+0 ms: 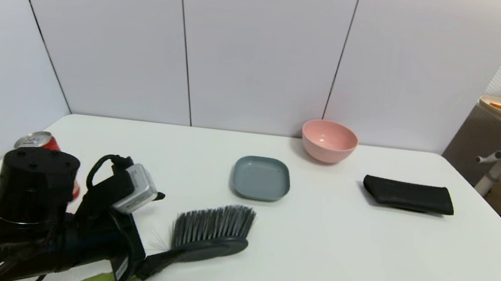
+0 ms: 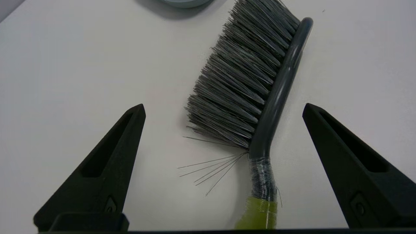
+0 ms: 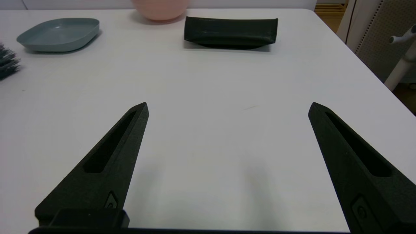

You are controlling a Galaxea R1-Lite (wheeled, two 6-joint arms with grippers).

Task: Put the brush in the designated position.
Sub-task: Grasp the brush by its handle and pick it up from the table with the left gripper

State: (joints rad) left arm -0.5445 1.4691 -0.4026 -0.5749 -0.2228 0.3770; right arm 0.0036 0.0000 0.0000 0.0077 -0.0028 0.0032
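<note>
Hovering at near left, left claw (image 2: 222,109) spread wide, straddling lime-green-handled brush with dark grey bristles (image 2: 256,87) lying on white counter (image 1: 335,261). Right claw (image 3: 227,107) also apart. Beyond: grey-blue square plate (image 1: 261,178), pink bowl (image 1: 329,140).

The brush (image 1: 210,234) lies on its side near the table's (image 1: 335,261) front-left edge, grey bristles pointing toward the back, lime-green handle frontward.

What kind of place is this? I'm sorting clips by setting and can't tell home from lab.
Probably a lab test bench, not a home: a bare white table boxed in by plain white partition panels, with a few unrelated props laid out, namely a brush, a pink bowl and a grey plate.
</note>
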